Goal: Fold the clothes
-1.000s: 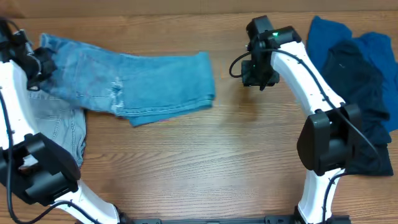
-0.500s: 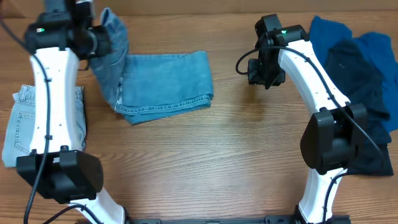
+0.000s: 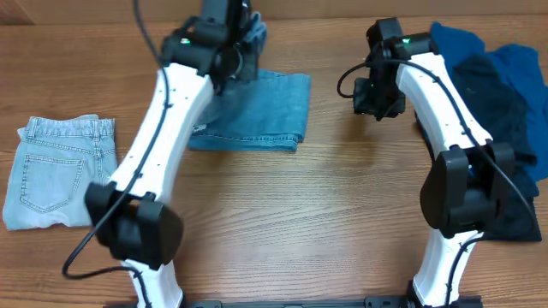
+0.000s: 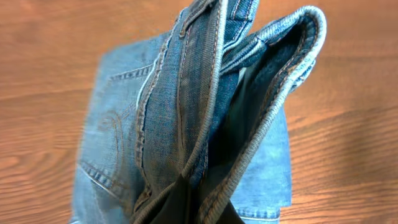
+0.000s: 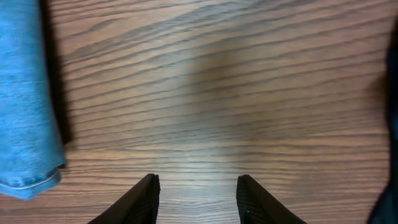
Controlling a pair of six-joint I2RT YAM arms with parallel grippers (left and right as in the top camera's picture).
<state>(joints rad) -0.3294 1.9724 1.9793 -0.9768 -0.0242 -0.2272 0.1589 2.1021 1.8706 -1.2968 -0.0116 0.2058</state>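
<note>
Light-blue jeans (image 3: 270,111), one, paler jeans (image 3: 56,171), one, darker garments (image 3: 492,103), two

The left arm (image 3: 167,120) rises from the near left and slants far and rightward, stretched long; the left gripper (image 4: 188,208) sits at the far middle, jaws pinched together on a bunched fold of the light-blue jeans (image 4: 186,99); the right arm (image 3: 438,96) bends from the near right toward the far middle; the right gripper (image 5: 198,198) points downward, its fingers (image 5: 142,200) spread apart, holding nothing.
</note>
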